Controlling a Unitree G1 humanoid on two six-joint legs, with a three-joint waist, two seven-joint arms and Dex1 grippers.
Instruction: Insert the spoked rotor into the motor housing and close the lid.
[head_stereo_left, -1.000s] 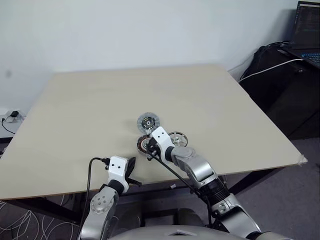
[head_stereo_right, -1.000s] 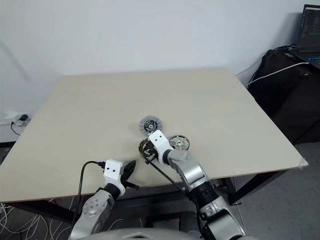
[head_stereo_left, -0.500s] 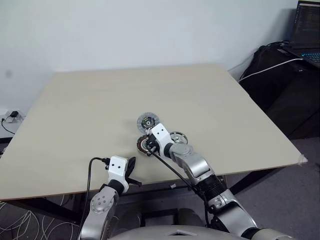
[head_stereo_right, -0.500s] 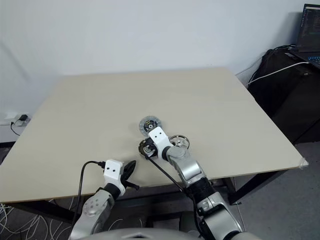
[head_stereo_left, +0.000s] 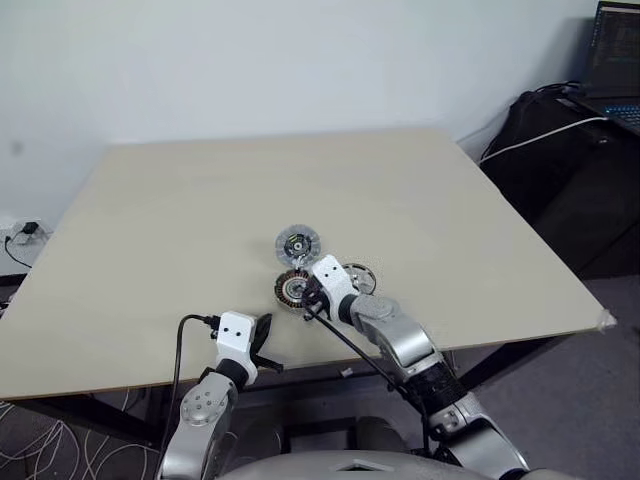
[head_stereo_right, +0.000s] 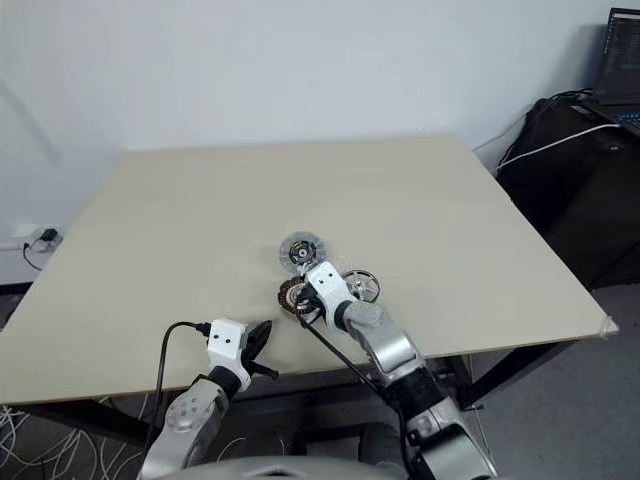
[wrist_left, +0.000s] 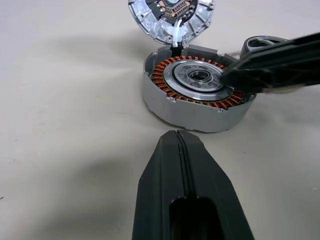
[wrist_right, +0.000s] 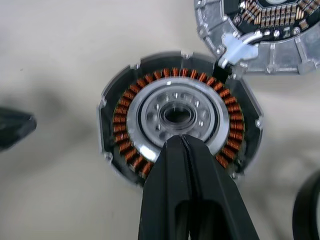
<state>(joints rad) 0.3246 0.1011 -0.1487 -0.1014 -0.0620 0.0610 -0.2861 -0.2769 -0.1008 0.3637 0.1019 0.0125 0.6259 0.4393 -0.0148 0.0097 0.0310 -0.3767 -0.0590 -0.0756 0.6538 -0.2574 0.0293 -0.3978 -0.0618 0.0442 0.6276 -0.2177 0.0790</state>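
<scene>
The motor housing (head_stereo_left: 292, 288), round with copper windings around a pale centre, lies on the table (head_stereo_left: 180, 220) near its front edge. Just behind it lies the silver-grey lid (head_stereo_left: 296, 243), its circuit side facing up, joined to the housing by a short white lead. My right gripper (wrist_right: 178, 142) is shut and empty, its tip hovering over the housing's pale centre (wrist_right: 175, 112). The spoked rotor (head_stereo_left: 360, 275) rests right of the housing, partly hidden behind my right wrist. My left gripper (wrist_left: 179, 142) is shut and empty, a short way in front of the housing (wrist_left: 195, 95).
A black case (head_stereo_left: 560, 160) with a white cable and a laptop (head_stereo_left: 615, 60) stand beyond the table's right edge. A wall socket (head_stereo_left: 25, 232) sits low on the left. The table's front edge runs close under both grippers.
My right gripper has shifted slightly right and toward the front edge, uncovering more of the housing. The left gripper, housing, lid and rotor have stayed put.
</scene>
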